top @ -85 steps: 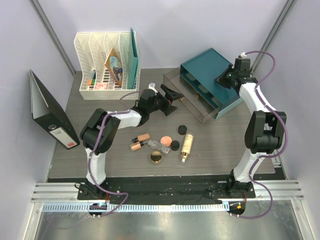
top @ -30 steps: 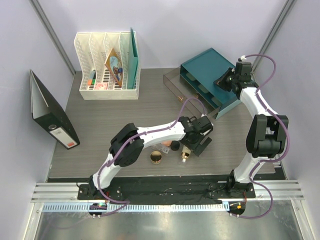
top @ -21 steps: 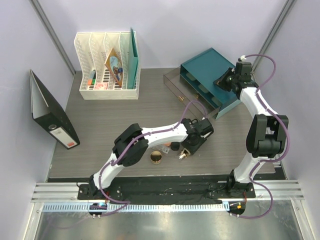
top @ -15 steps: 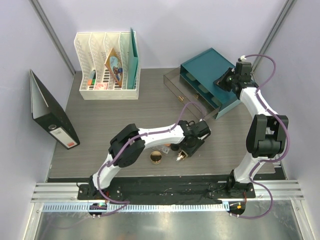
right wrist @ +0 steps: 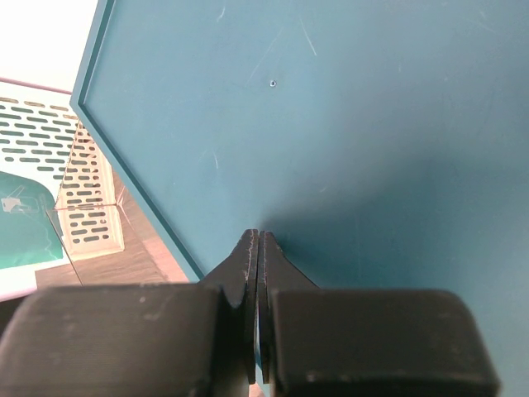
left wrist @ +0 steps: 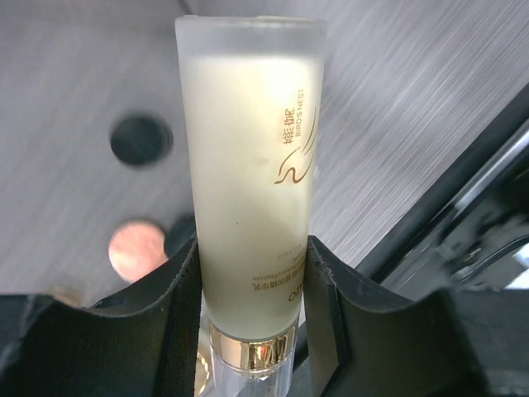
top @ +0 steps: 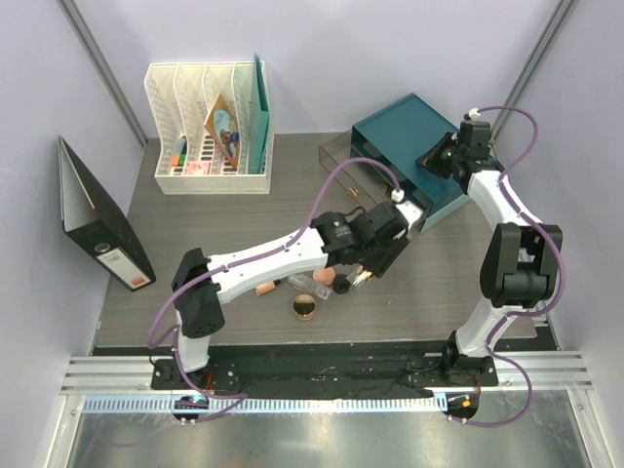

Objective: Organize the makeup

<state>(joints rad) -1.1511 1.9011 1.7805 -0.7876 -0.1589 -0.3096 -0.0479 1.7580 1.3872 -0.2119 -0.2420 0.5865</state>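
Note:
My left gripper (left wrist: 252,277) is shut on the beige gold-capped bottle (left wrist: 252,165), which is held off the table with its gold collar down between the fingers (left wrist: 165,306). From above, the left gripper (top: 369,261) hangs over the makeup, and the bottle's cap end (top: 355,279) pokes out below it. On the table lie a peach tube (top: 263,288), a clear glass bottle (top: 300,283), a coral compact (top: 325,277) and a gold jar (top: 304,308). A black pot (left wrist: 140,139) shows in the left wrist view. My right gripper (right wrist: 260,241) is shut, resting on the teal drawer box (right wrist: 331,107).
The teal drawer box (top: 400,127) stands at the back right with a smoky drawer (top: 363,180) pulled open toward the middle. A white file rack (top: 210,122) is at the back left. A black binder (top: 97,224) leans at the left edge.
My left gripper closed on the beige bottle, lifted it off the table and carried it a little back toward the open drawer. The right arm has not moved.

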